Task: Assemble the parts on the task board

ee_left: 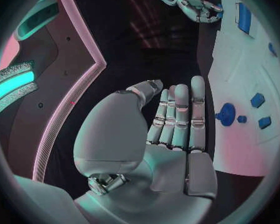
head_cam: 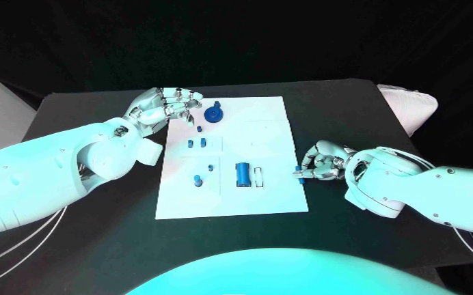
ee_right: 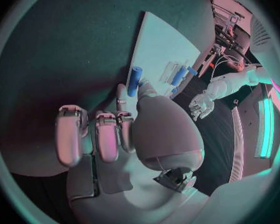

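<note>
My right hand [head_cam: 323, 160] pinches a small blue peg [head_cam: 299, 171] at the task board [head_cam: 276, 114] edge — left hand [head_cam: 167, 104] flat, empty.

Two smooth white arms [head_cam: 59, 162] with bulbous, rounded wrist shells. Each ends in a silver hand: the left hand [head_cam: 163, 106] and right hand [head_cam: 323, 160] have slim segmented metal fingers [ee_left: 180, 114] with ribbed bands. Thin pale cables [head_cam: 35, 237] hang under the left arm. Small metal fittings sit at the wrist base [ee_right: 173, 178]
</note>
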Tool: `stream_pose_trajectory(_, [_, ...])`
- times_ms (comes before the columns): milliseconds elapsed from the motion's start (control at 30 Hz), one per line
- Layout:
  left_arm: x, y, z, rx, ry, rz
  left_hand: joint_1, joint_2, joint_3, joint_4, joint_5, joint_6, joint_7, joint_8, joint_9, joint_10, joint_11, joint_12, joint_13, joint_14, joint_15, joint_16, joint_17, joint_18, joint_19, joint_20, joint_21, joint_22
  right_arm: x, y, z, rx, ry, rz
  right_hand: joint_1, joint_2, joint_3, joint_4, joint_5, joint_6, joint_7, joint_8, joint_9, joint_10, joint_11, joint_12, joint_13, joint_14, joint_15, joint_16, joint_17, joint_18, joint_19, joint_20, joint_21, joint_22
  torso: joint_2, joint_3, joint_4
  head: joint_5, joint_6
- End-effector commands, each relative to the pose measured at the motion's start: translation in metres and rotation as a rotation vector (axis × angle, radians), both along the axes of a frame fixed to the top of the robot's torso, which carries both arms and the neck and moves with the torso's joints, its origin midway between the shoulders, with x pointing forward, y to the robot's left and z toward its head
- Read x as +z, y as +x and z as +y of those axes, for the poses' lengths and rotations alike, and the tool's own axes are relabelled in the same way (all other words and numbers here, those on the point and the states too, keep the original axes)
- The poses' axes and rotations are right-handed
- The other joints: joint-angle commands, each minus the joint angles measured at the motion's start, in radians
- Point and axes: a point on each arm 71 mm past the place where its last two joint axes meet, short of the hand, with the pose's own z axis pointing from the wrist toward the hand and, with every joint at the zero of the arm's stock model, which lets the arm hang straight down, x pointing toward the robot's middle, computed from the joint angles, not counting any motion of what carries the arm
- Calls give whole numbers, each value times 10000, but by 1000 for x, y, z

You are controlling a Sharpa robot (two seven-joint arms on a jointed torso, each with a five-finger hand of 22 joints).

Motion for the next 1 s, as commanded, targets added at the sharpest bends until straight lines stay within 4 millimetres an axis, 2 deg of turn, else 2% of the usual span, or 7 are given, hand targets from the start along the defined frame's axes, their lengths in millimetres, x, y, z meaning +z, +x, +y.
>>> stream_pose_trajectory(33, [1, -1, -2, -156, -147, 19, 84, -6, 7, 79, 19, -9, 29, -38, -16, 57, -1, -58, -16, 11, 28, -18, 12, 156, 79, 9, -63, -15, -3, -2, 2, 277, -211, 198, 308, 30, 128, -11, 83, 126, -23, -71, -32, 882, -9, 44, 2475, 1043, -16, 41, 2635, -8, 720, -1, 26, 2242, -1, 2, -3, 10, -16])
stream_pose_trajectory(100, [1, -1, -2, -154, -144, 21, 84, -6, 7, 79, 19, -9, 29, -38, -16, 57, -1, -58, -16, 11, 28, -18, 12, 156, 79, 9, -63, -15, -3, -2, 3, 265, -213, 169, 607, 134, 295, -63, 170, 172, -62, -80, -49, 888, -44, 52, 2480, 1043, -43, 41, 2635, -9, 724, -22, 37, 2245, 0, 2, 2, 13, -19])
stream_pose_trajectory(133, [1, -1, -2, -152, -143, 22, 84, -6, 7, 79, 19, -9, 29, -38, -16, 57, -1, -58, -16, 11, 28, -18, 12, 156, 79, 9, -63, -15, -3, -2, 3, 254, -208, 146, 995, 265, 533, -184, 221, 228, -128, -70, -56, 902, -97, 72, 2493, 1043, -82, 41, 2635, -11, 727, -45, 51, 2248, 0, 0, 2, 13, -19])
stream_pose_trajectory(200, [1, -1, -2, -145, -140, 21, 84, -6, 7, 79, 19, -9, 29, -38, -16, 57, -1, -58, -16, 11, 28, -18, 12, 156, 79, 9, -63, -15, -3, -2, 2, 197, -176, 45, 1377, 344, 937, -214, 88, 406, -221, 15, -45, 921, -180, 100, 2511, 1043, -157, 41, 2635, -15, 733, -115, 70, 2254, -2, -2, -2, 16, -19])
stream_pose_trajectory(367, [1, -2, -1, -144, -133, 30, 84, -6, 7, 79, 19, -9, 29, -38, -16, 57, -1, -58, -16, 11, 28, -18, 12, 156, 79, 9, -63, -15, -1, -1, -1, -72, 35, -158, 1515, 289, 1329, -112, 259, 523, -320, 146, -2, 954, -268, 149, 2541, 1043, -235, 41, 2635, -27, 749, -189, 136, 2271, 0, 1, 0, 44, -19])
stream_pose_trajectory(700, [1, -2, -1, -153, -130, 41, 84, -6, 7, 79, 19, -9, 29, -38, -16, 57, -1, -58, -16, 11, 28, -18, 12, 156, 79, 9, -63, -15, 3, -6, -6, -667, 744, -16, 1481, 212, 1803, 5, 498, 545, -363, 266, 49, 997, -312, 215, 2582, 1043, -279, 41, 2635, -39, 764, -241, 193, 2285, -3, 2, -13, 64, -19])
stream_pose_trajectory(1000, [0, -1, -4, -192, -140, 51, 91, -9, 1, 93, 19, -9, 29, -42, -18, 57, 0, -65, -19, 7, 28, -22, 13, 155, 85, 10, -78, -24, 26, -1, -3, -849, 1375, -146, 1274, 143, 1966, 30, 489, 539, -362, 327, 79, 1002, -313, 224, 2587, 1043, -282, 41, 2635, -43, 771, -250, 217, 2291, -17, -3, -12, 38, -14])
